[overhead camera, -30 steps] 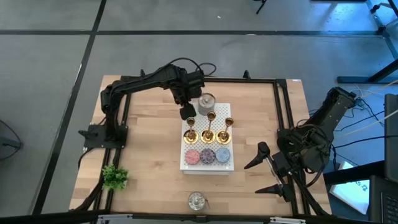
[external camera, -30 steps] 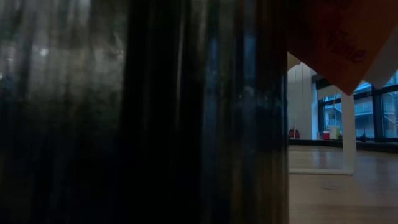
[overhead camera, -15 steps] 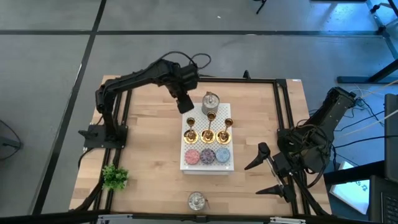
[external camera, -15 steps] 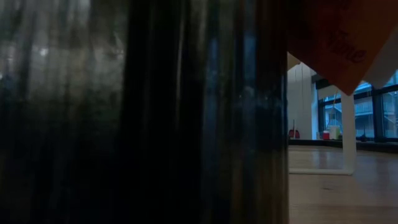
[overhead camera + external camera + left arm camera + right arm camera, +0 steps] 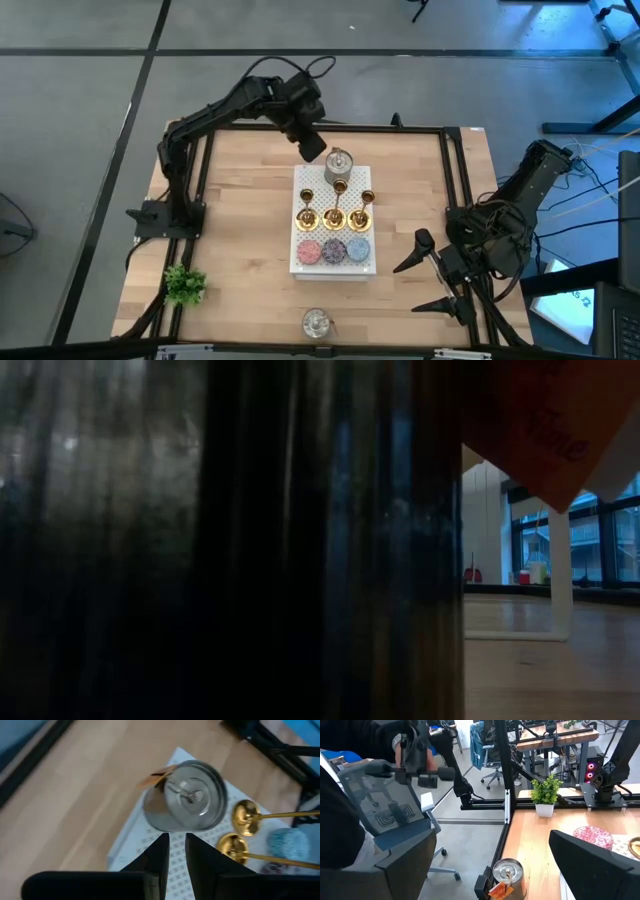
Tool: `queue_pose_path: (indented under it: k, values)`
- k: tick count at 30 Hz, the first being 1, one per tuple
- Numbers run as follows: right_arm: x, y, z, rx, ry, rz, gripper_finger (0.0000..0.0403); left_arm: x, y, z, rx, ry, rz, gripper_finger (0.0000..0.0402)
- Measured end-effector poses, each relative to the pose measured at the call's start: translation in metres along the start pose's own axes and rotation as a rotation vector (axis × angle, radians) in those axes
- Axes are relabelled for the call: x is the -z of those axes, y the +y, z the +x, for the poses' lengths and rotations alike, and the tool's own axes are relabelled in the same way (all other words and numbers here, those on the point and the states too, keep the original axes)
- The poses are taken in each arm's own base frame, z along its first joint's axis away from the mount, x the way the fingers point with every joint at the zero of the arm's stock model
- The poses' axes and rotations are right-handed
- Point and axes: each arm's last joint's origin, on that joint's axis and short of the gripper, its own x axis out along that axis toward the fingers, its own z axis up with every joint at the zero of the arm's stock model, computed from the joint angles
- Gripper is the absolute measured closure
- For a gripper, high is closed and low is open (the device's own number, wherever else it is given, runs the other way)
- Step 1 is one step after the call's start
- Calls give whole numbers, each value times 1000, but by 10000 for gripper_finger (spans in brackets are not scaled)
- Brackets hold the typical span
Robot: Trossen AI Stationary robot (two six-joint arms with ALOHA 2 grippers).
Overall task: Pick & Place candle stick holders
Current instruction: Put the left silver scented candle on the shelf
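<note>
Three gold candle stick holders (image 5: 337, 203) stand upright in a row on their round bases on a white pegboard (image 5: 332, 178); two show in the left wrist view (image 5: 245, 813). My left gripper (image 5: 312, 150) hovers over the board's far left corner, beside a silvery pot (image 5: 338, 162). Its fingers (image 5: 176, 836) are empty, with only a narrow gap between them. My right gripper (image 5: 404, 289) waits wide open and empty at the table's right side.
Pink, purple and blue discs (image 5: 333, 250) lie on the board's near end. A second silvery pot (image 5: 315, 322) stands at the table's near edge, and a small green plant (image 5: 184, 284) at the near left. A dark thing close to the lens blocks the low view (image 5: 250, 540).
My left gripper has drawn back from the top of the left candle stick holder, going up and toward the table's far edge, and now hangs beside the silvery pot. The three holders have stayed upright in place.
</note>
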Motion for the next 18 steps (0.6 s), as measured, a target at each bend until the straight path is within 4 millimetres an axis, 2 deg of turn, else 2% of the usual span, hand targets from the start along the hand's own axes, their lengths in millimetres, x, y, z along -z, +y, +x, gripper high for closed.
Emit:
queue_pose_path:
  k: [8, 13, 18]
  values:
    - [0, 0, 0, 1, 1, 0, 12, -5, 3, 27, 40, 99, -8, 323]
    - [0, 0, 0, 1, 2, -1, 12, -8, -4, 31, 7, 81, 38, 309]
    - [0, 0, 0, 1, 2, -1, 12, -10, -5, 27, -34, 49, 46, 307]
